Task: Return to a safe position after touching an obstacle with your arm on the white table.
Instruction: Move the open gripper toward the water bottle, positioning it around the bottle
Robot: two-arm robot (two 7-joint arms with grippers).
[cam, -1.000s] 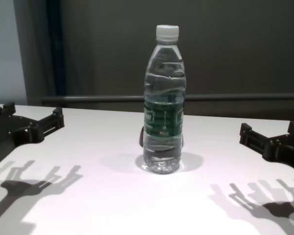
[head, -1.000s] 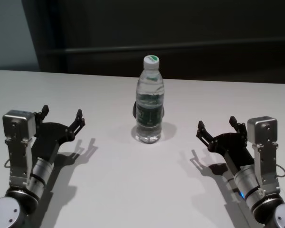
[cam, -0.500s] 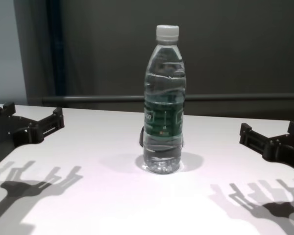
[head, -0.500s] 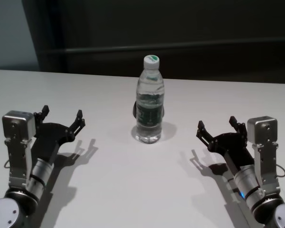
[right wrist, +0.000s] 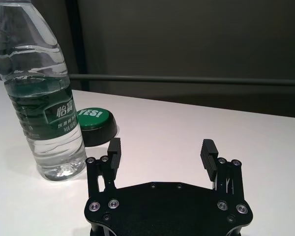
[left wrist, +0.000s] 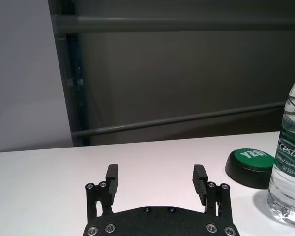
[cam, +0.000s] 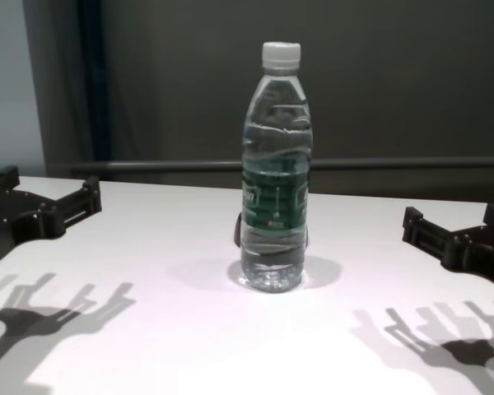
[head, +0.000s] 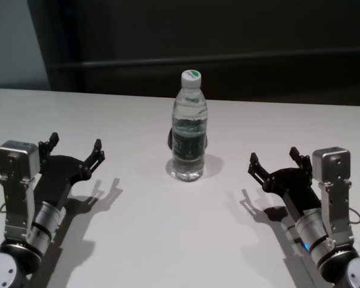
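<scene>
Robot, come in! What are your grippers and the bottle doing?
Left gripper open, empty. Right gripper open, empty. Bottle upright between them, untouched. Dark green-topped button behind it.

We see a black puck with a green top (right wrist: 94, 123) behind the bottle, dark wall (head: 228, 36) and rail (head: 228, 58) across the top.

one bottle (head: 188, 133), one green-topped button (right wrist: 95, 126), two grippers (head: 72, 151) (head: 275, 162)
</scene>
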